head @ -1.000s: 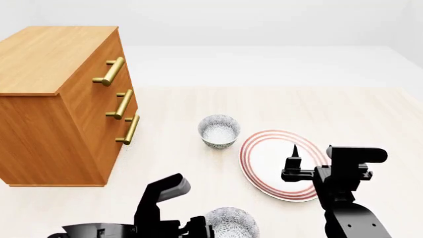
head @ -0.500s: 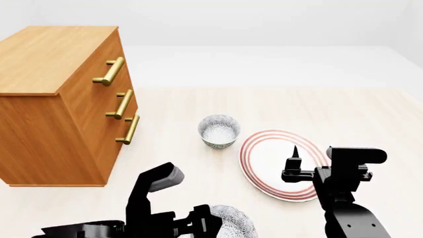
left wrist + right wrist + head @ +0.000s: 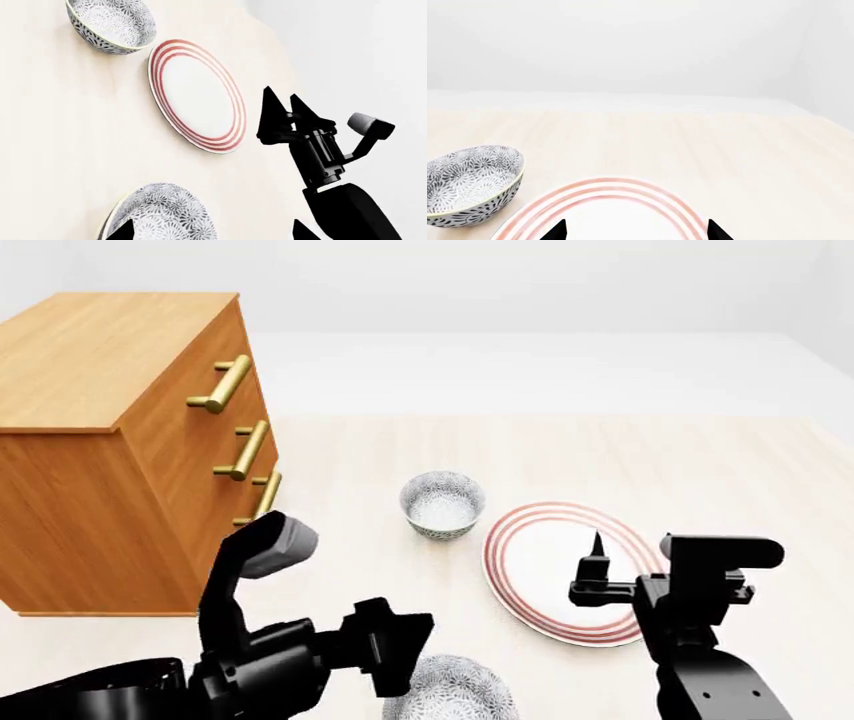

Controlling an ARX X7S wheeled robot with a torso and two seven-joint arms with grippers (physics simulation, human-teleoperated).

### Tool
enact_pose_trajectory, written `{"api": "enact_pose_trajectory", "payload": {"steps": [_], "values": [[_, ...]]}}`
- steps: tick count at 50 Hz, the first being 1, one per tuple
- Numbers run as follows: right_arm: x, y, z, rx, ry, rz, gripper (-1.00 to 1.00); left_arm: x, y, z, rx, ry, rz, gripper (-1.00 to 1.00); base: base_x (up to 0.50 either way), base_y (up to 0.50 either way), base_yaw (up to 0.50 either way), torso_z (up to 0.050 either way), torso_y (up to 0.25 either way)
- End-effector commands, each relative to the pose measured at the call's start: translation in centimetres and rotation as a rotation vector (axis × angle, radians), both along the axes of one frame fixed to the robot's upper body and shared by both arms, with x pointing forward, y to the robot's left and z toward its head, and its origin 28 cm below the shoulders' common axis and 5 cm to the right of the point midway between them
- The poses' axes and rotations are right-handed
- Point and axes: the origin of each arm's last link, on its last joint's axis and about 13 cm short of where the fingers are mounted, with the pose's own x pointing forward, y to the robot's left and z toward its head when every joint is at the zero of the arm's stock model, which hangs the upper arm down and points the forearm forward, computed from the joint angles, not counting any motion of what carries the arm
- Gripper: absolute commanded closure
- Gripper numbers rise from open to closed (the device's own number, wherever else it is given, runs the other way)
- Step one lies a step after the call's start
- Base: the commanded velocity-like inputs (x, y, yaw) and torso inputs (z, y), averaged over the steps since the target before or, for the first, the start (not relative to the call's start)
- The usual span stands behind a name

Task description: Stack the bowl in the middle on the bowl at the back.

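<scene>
We are drawing back: our left hand, spread and empty, hovers just beside the bowl in the middle — near the tabletop's front edge. Next we must swing the hand up towards the dresser, leaving the bowl in place. Our right hand waits spread over the plate.

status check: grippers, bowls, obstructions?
Left gripper open, empty, above the near bowl. Right gripper idle over the plate, open in its wrist view. Back bowl clear beside the plate; nothing on it.
</scene>
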Motion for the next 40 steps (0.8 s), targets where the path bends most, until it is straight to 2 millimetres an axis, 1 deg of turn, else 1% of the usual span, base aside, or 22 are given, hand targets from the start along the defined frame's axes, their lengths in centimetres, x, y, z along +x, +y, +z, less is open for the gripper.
{"api": "enact_pose_trajectory", "payload": {"steps": [1,5,7,11,15,19,24,28,34,40], "values": [[-0.4,0.1,1.0,-0.012,-0.024,0.001,-1.0,0.9,0.8,1.8,-0.004,-0.193,0.075,-1.0,0.0,0.0,0.0,0.0,0.0],[-0.9,0.2,2.0,-0.022,-0.052,-0.001,-1.0,1.2,0.9,2.4,0.014,-0.368,0.101,-1.0,0.0,0.0,0.0,0.0,0.0],[-1.2,0.3,2.6,-0.024,-0.086,-0.015,-1.0,1.6,1.0,2.6,0.018,-0.416,0.117,-1.0,0.0,0.0,0.0,0.0,0.0],[-2.0,0.5,4.1,-0.034,-0.129,-0.019,-1.0,2.9,1.4,2.5,0.04,-0.507,0.171,-1.0,0.0,0.0,0.0,0.0,0.0],[-3.0,0.8,5.6,-0.046,-0.181,-0.022,-1.0,4.1,2.0,2.1,0.075,-0.663,0.28,-1.0,0.0,0.0,0.0,0.0,0.0],[-3.9,1.2,7.0,-0.065,-0.228,-0.02,-1.0,4.4,2.5,1.8,0.076,-0.773,0.347,-1.0,0.0,0.0,0.0,0.0,0.0],[-5.0,1.6,8.4,-0.084,-0.287,-0.021,-1.0,4.4,2.9,1.2,0.148,-0.942,0.498,-1.0,0.0,0.0,0.0,0.0,0.0],[-5.9,1.8,9.3,-0.089,-0.337,-0.022,-1.0,4.3,3.2,1.1,0.16,-0.995,0.549,-1.0,0.0,0.0,0.0,0.0,0.0],[-7.2,2.2,10.2,-0.113,-0.407,-0.008,-1.0,3.0,3.4,1.1,0.17,-1.108,0.62,-1.0,0.0,0.0,0.0,0.0,0.0],[-8.9,2.5,11.2,-0.143,-0.486,-0.004,-1.0,1.7,3.8,0.9,0.187,-1.201,0.71,-1.0,0.0,0.0,0.0,0.0,0.0]]}}
